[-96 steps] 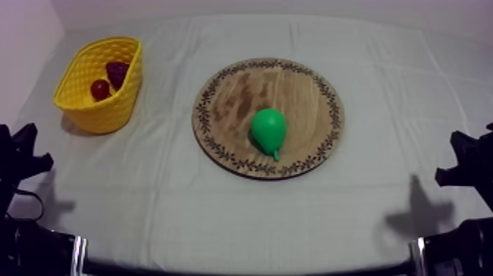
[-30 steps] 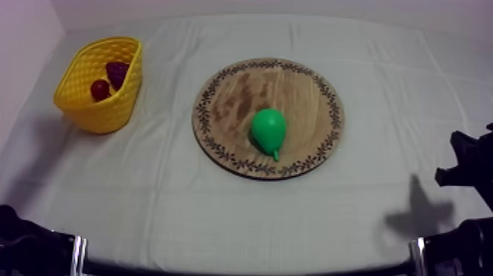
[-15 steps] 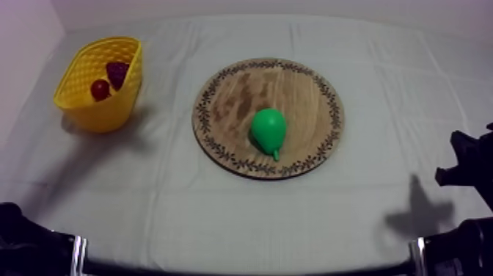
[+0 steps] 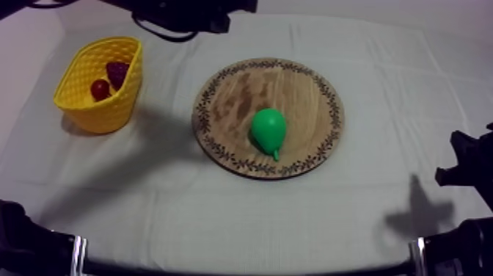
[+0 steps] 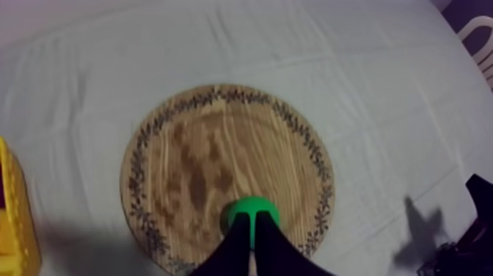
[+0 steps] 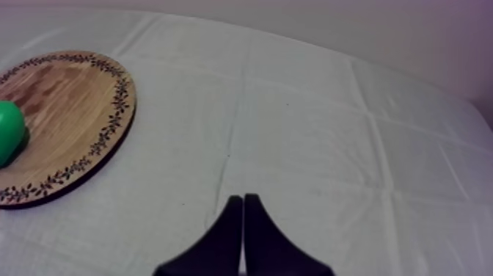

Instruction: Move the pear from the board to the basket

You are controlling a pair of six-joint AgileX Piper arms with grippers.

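Holds left gripper (image 5: 252, 224) clenched into a narrow wedge, grasping nothing, tips pointing down at pear (image 5: 252, 208) on wooden board (image 5: 220, 147). Reaches in with left arm (image 4: 191, 18) along upper left of the top frame, beyond the board's far rim. Rests right gripper (image 6: 242, 200) likewise clenched and empty, low over bare cloth (image 6: 330, 147) beside the board's rim, right arm (image 4: 466, 165) at lower right edge. Shows pear near frame centre, lying on the board's near half, stem toward the camera, untouched. Sets yellow basket (image 4: 95, 114) at upper left, well apart from board, with small red fruit (image 4: 100, 89) and darker purplish fruit (image 4: 117, 71) inside. Between board and basket, only cloth under the arm's shadow.
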